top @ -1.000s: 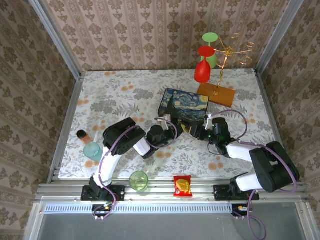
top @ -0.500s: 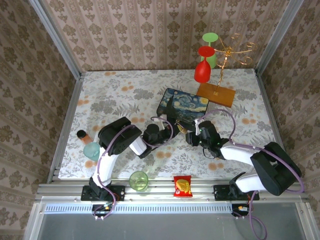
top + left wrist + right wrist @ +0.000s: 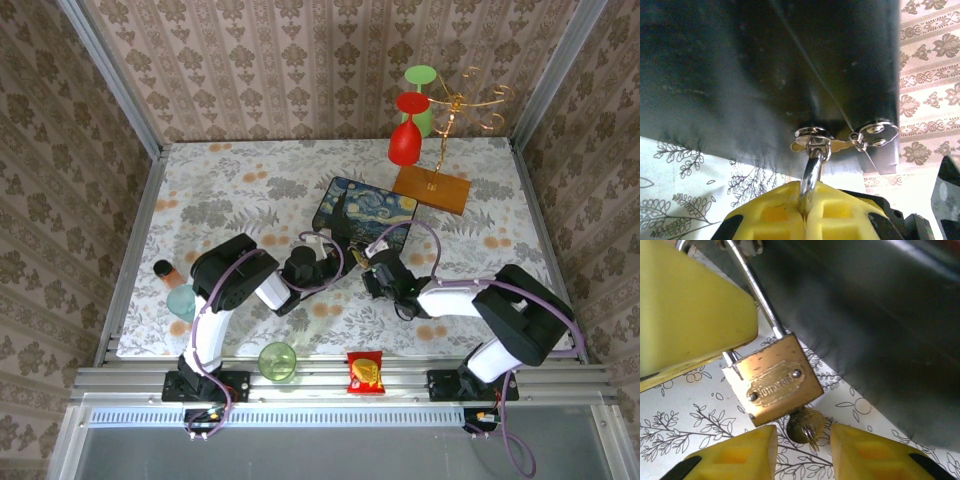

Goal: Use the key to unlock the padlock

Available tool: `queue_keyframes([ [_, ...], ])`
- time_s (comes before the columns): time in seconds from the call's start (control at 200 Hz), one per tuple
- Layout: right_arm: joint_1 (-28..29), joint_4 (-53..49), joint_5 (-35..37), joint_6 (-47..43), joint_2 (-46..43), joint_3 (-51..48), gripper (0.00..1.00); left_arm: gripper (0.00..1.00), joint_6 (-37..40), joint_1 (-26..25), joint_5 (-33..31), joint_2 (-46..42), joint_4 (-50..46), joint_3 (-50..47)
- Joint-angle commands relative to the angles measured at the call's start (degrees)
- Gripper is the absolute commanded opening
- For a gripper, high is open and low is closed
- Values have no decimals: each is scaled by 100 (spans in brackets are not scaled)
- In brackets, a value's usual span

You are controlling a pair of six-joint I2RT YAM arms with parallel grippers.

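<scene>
Left gripper (image 3: 805, 212) pinching padlock (image 3: 774, 385), key (image 3: 804, 426) seemingly inserted

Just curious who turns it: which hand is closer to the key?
Right. The right hand straddles the key below the padlock; the left hand clamps its shackle.

Found left gripper (image 3: 338, 254) and right gripper (image 3: 368, 266) close together at near edge of starry-night box (image 3: 368, 210), mid-table. Noted snack packet (image 3: 365, 372) and green cup (image 3: 277, 361) by front rail, teal glass (image 3: 185, 301) and dark-capped bottle (image 3: 163, 270) at left, wooden-based glass rack (image 3: 432, 188) far right.
</scene>
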Motion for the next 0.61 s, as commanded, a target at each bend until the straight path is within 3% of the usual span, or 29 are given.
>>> queue_keyframes([
  [0.0,347,329,1141,-390,347,213,32,0,-145,62,183,-200,-120,-76],
  [0.09,425,510,1280,-569,527,282,27,0,-240,53,224,-192,-120,-69],
  [0.17,420,507,1273,-654,578,376,16,0,-297,35,202,-186,-123,-97],
  [0.345,320,939,476,-545,203,-29,9,1,-273,60,159,-211,-142,-172],
  [0.44,100,1263,-491,-333,-43,-373,8,7,-247,78,133,-212,-159,-190],
  [0.6,-914,1920,-2506,542,-206,-843,7,10,-104,121,91,-290,-322,-242],
])
